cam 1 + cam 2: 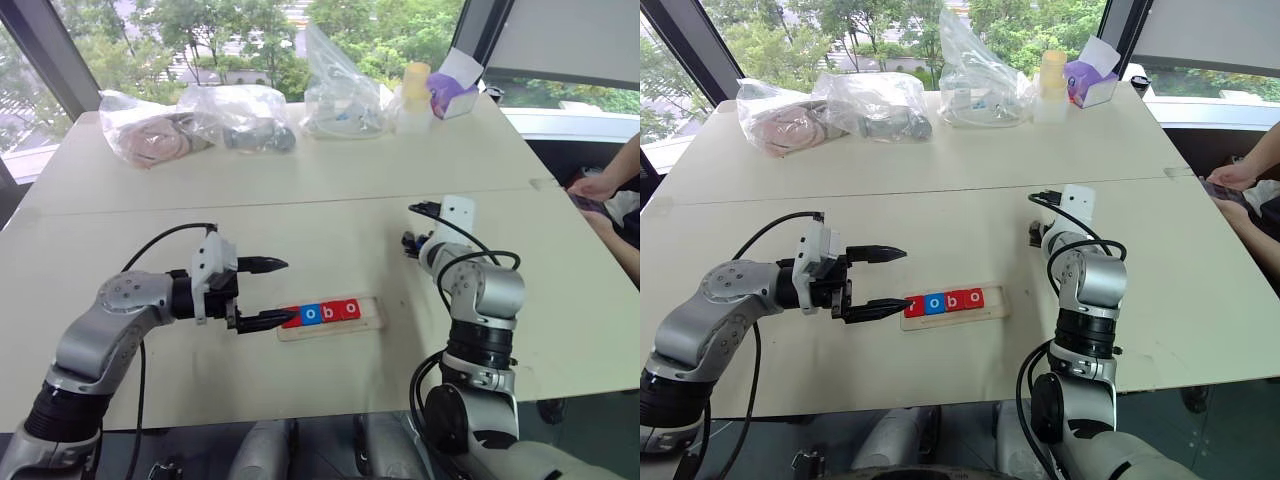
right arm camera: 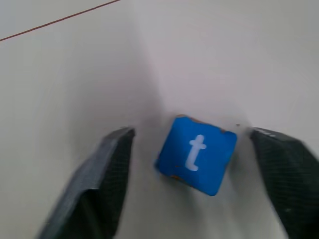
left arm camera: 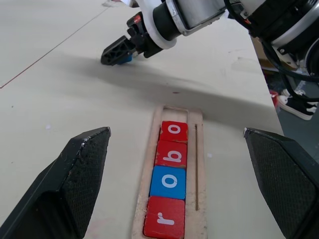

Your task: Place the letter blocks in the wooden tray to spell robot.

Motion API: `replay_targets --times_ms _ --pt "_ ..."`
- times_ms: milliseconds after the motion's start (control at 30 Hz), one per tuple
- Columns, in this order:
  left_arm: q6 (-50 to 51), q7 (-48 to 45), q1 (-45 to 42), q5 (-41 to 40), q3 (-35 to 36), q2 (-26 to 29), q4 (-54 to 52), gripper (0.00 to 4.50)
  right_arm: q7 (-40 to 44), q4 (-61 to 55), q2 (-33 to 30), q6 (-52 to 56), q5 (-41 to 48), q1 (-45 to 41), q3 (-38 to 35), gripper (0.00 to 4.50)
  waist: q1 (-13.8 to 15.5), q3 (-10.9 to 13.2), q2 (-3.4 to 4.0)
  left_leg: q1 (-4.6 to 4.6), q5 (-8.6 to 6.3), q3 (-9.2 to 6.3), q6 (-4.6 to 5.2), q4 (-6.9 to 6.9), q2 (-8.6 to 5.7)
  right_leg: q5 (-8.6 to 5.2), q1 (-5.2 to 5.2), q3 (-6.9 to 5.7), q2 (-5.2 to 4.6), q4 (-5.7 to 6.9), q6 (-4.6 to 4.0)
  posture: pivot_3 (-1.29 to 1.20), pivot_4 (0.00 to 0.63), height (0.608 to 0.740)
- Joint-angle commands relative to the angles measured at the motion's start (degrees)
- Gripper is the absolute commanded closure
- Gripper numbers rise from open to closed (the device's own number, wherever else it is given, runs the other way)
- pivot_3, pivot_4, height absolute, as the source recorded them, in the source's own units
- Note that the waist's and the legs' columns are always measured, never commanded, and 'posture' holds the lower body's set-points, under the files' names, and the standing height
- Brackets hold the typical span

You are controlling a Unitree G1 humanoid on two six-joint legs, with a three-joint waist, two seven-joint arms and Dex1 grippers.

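Note:
The wooden tray (image 1: 366, 319) lies on the table near its front edge. Four letter blocks sit in it in a row: red r (image 3: 164, 219), blue o (image 3: 169, 181), red b (image 3: 173, 155) and red o (image 3: 174, 132), with a bare slot at the tray's right end. My left gripper (image 1: 280, 292) hovers open at the tray's left end, pointing right. The blue t block (image 2: 196, 153) lies flat on the table, right of the tray and further back. My right gripper (image 2: 190, 132) is open, with a finger on each side of the t block and a gap at both.
Clear plastic bags (image 1: 240, 118) with items, a yellow bottle (image 1: 415, 92) and a purple tissue box (image 1: 452, 90) stand along the far edge. A person's arm (image 1: 612, 178) reaches in at the right edge. A seam (image 1: 300, 205) crosses the table.

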Motion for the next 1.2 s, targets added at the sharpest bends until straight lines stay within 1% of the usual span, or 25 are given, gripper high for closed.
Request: replay_targets --times_ms 33,67,133,267,367,467,567,667,733,767,800,833,867,900,933,967,1067,1133,1167,1200 --pt "-0.8 0.2 0.2 -0.3 1.6 0.5 -2.4 0.0 0.4 -2.2 0.7 3.1 1.4 0.4 0.9 2.87 -0.3 0.0 0.0 0.0 0.0 0.0 0.0 -0.02 0.02 0.0 -0.02 0.01 0.02 0.01 0.0 0.0 0.15 0.74" --pt "-0.8 0.3 0.2 -0.3 1.6 0.5 -2.5 0.0 0.6 -3.0 0.4 3.9 1.4 0.9 1.4 3.29 -0.4 0.0 0.01 0.0 0.0 -0.01 0.0 -0.03 0.03 0.0 -0.03 0.01 0.03 0.03 -0.01 0.0 0.15 0.74" --pt "-0.9 0.2 0.2 -0.2 1.4 0.5 -2.5 0.0 1.6 -6.1 -0.8 6.5 1.4 2.4 2.7 3.29 -0.7 0.0 0.01 0.0 0.0 -0.02 0.0 -0.05 0.03 0.0 -0.05 0.01 0.03 0.09 -0.02 0.0 0.15 0.74" --pt "-1.1 -0.2 -0.1 -0.2 1.0 0.3 -2.1 0.0 7.1 -16.5 -4.8 16.6 4.8 7.2 6.0 3.29 -0.7 0.0 0.01 -0.01 0.0 -0.04 0.0 -0.05 0.01 -0.01 -0.03 0.0 0.01 0.08 -0.01 0.0 0.15 0.74" --pt "-1.4 -0.9 -0.8 0.0 0.5 0.1 -1.1 0.0 12.5 -26.7 -8.9 24.3 10.3 13.2 8.5 3.29 -0.7 0.0 0.01 -0.02 -0.01 -0.05 0.01 -0.05 0.01 -0.01 -0.02 -0.02 0.0 0.06 -0.01 0.0 0.15 0.74" --pt "-1.8 -1.6 -1.4 0.4 -0.1 -0.2 -0.3 0.0 14.7 -32.7 -11.4 25.3 14.3 18.1 9.5 3.29 -0.7 0.0 0.0 -0.02 -0.01 -0.11 0.02 -0.05 0.03 -0.02 0.04 -0.09 0.01 0.01 0.0 0.0 0.15 0.74" --pt "-2.1 -1.9 -1.9 0.5 -0.4 -0.4 0.2 0.0 15.1 -35.0 -12.3 25.3 16.7 20.6 9.1 3.29 -1.1 0.0 0.0 0.0 -0.01 -0.09 0.02 -0.02 0.03 -0.02 0.06 -0.08 0.02 -0.01 0.0 0.0 0.15 0.74" --pt "-2.3 -2.2 -2.2 0.7 -0.7 -0.6 0.6 0.0 14.4 -35.5 -12.5 25.3 18.1 21.3 8.7 3.29 -1.1 0.0 0.0 0.02 -0.01 -0.09 0.02 -0.01 0.04 -0.03 0.07 -0.08 0.02 -0.01 0.0 0.0 0.15 0.74" --pt "-2.4 -2.3 -2.4 0.8 -0.7 -0.8 0.8 0.0 13.5 -35.1 -12.3 25.3 18.3 21.2 8.4 2.29 -1.1 0.0 0.0 0.02 -0.01 -0.1 0.02 -0.01 0.04 -0.03 0.07 -0.08 0.02 -0.01 0.0 0.0 0.15 0.74" --pt "-2.4 -2.4 -2.4 0.9 -0.7 -0.8 0.8 0.0 13.1 -34.7 -12.3 25.3 18.3 20.8 8.2 2.05 -1.1 0.0 -0.01 0.02 -0.01 -0.09 0.02 -0.01 0.04 -0.03 0.07 -0.08 0.02 -0.01 0.0 0.0 0.15 0.74" --pt "-2.4 -2.3 -2.5 0.9 -0.7 -0.9 0.9 0.0 12.8 -34.4 -12.5 25.3 18.2 20.3 7.9 1.48 -1.0 0.0 -0.01 0.02 -0.01 -0.1 0.02 -0.02 0.04 -0.03 0.08 -0.08 0.01 -0.02 0.0 0.0 0.15 0.74" --pt "-2.3 -2.3 -2.5 0.9 -0.7 -1.0 0.8 0.0 12.7 -34.1 -12.9 25.3 18.3 19.7 7.7 1.01 -1.0 0.0 -0.01 0.02 -0.01 -0.09 0.02 -0.01 0.04 -0.02 0.1 -0.08 0.01 -0.03 0.0 0.0 0.15 0.74" --pt "-2.3 -2.2 -2.5 1.0 -0.7 -1.1 0.8 0.0 13.2 -34.0 -14.1 25.3 18.6 19.1 8.0 0.5 -0.9 0.0 -0.01 0.02 -0.01 -0.09 0.02 0.0 0.03 -0.02 0.1 -0.08 0.0 -0.03 0.01 0.0 0.15 0.74" --pt "-2.2 -2.1 -2.3 1.0 -0.6 -1.1 0.6 0.0 15.5 -34.0 -17.3 25.3 19.9 18.2 8.8 0.03 -0.9 0.0 -0.01 0.02 -0.01 -0.09 0.02 0.02 0.02 -0.02 0.1 -0.08 0.0 -0.04 0.01 0.0 0.15 0.74" --pt "-2.1 -2.1 -2.2 1.0 -0.5 -1.2 0.5 0.0 17.3 -33.9 -19.6 25.3 20.9 17.6 9.4 0.03 -0.8 0.0 0.02 0.02 -0.01 -0.09 0.02 0.03 0.02 -0.02 0.12 -0.08 -0.01 -0.05 0.01 0.0 0.15 0.74" --pt "-2.1 -2.0 -2.0 1.1 -0.4 -1.2 0.3 0.0 22.4 -33.2 -25.8 21.3 22.1 16.8 11.4 0.03 -0.6 0.0 0.05 0.0 -0.01 -0.08 0.02 0.04 0.0 -0.02 0.12 -0.08 -0.03 -0.08 0.0 0.0 0.15 0.74" --pt "-2.0 -1.9 -2.0 1.2 -0.3 -1.3 0.2 0.0 34.9 -30.7 -38.4 10.2 24.6 15.9 15.7 0.03 0.0 0.1 0.03 -0.02 -0.02 -0.04 0.05 0.07 -0.03 -0.07 0.21 -0.12 -0.07 -0.24 0.04 0.0 0.15 0.74" --pt "-2.0 -1.7 -1.9 1.2 -0.3 -1.4 0.0 0.0 51.0 -25.5 -47.8 -11.7 21.0 18.7 18.8 0.03 0.2 0.1 0.01 0.0 -0.06 -0.03 0.1 0.03 0.02 -0.09 0.26 -0.15 -0.04 -0.27 0.12 0.0 0.15 0.74" --pt "-1.9 -1.6 -1.9 1.2 -0.3 -1.5 -0.1 0.0 57.3 -22.9 -51.3 -19.6 19.9 20.2 19.9 0.03 0.2 0.1 -0.01 0.01 -0.08 -0.01 0.14 0.02 0.02 -0.14 0.28 -0.17 -0.04 -0.28 0.2 0.0 0.15 0.74" --pt "-1.9 -1.6 -1.9 1.2 -0.3 -1.5 -0.1 0.0 61.5 -20.5 -53.3 -24.6 19.6 21.2 20.6 0.03 0.2 0.1 -0.04 0.03 -0.09 -0.01 0.17 0.01 0.02 -0.17 0.34 -0.21 -0.04 -0.3 0.23 0.0 0.15 0.74"
